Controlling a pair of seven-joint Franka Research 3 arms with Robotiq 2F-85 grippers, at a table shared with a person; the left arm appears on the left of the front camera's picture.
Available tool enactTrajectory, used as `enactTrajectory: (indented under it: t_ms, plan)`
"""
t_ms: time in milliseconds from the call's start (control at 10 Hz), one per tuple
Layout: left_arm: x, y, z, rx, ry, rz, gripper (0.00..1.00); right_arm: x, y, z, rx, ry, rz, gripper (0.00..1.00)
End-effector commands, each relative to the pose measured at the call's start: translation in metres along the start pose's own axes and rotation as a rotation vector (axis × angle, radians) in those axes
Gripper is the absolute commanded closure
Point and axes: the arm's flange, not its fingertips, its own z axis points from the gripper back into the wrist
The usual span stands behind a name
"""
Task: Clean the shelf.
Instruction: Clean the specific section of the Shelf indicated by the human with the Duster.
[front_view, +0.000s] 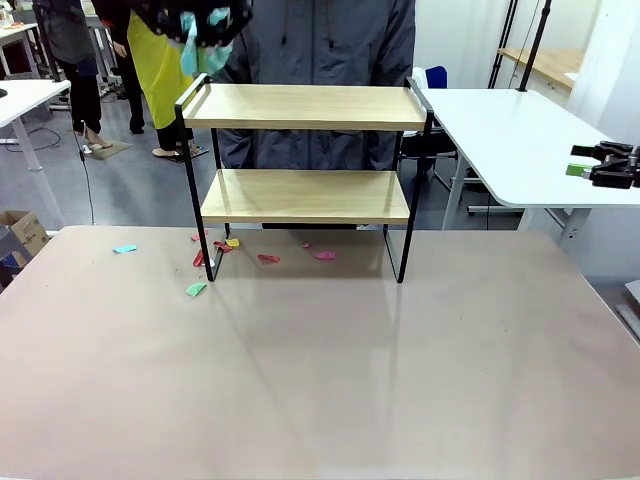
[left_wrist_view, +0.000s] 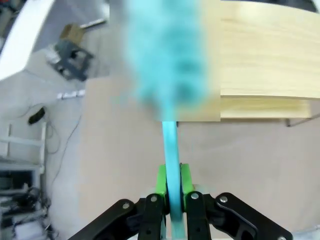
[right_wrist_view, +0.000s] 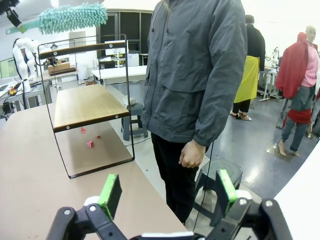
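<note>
Left fingers (left_wrist_view: 161, 181) clamped on thin handle of fluffy teal duster (left_wrist_view: 167, 55), head over top board of two-tier wooden, black-framed shelf (front_view: 300, 105) just beyond them. Right fingers (right_wrist_view: 111, 192) spread, empty. Shelf looks light, rigid, likely slides: steady by side rail.

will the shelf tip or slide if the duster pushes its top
Likely light, so may slide: the shelf is thin boards in a thin frame. Wide-set legs make tipping unlikely. The duster looks fluffy; it should give first.
</note>
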Motion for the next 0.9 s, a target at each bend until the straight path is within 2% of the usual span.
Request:
enactTrajectory:
  t_ms: [0,200,300,400,600,800]
  plan:
    - [-0.023,0.055,-0.011,-0.229,0.014,-0.155,0.87,0.003,0.000,-0.001,0.004,0.000,0.005,0.00]
    - [-0.039,0.089,-0.012,-0.453,0.051,-0.331,0.87,0.003,0.000,-0.001,0.004,0.000,0.005,0.00]
    - [-0.043,0.107,-0.010,-0.560,0.042,-0.386,0.87,0.003,0.000,-0.001,0.004,0.000,0.005,0.00]
    - [-0.048,0.124,-0.008,-0.631,0.018,-0.506,0.87,0.003,0.000,-0.001,0.004,0.000,0.005,0.00]
    - [-0.052,0.135,-0.008,-0.638,0.015,-0.695,0.87,0.003,0.000,-0.001,0.004,0.000,0.005,0.00]
    - [-0.058,0.135,-0.015,-0.567,0.038,-0.941,0.87,0.003,0.000,-0.001,0.004,0.000,0.005,0.00]
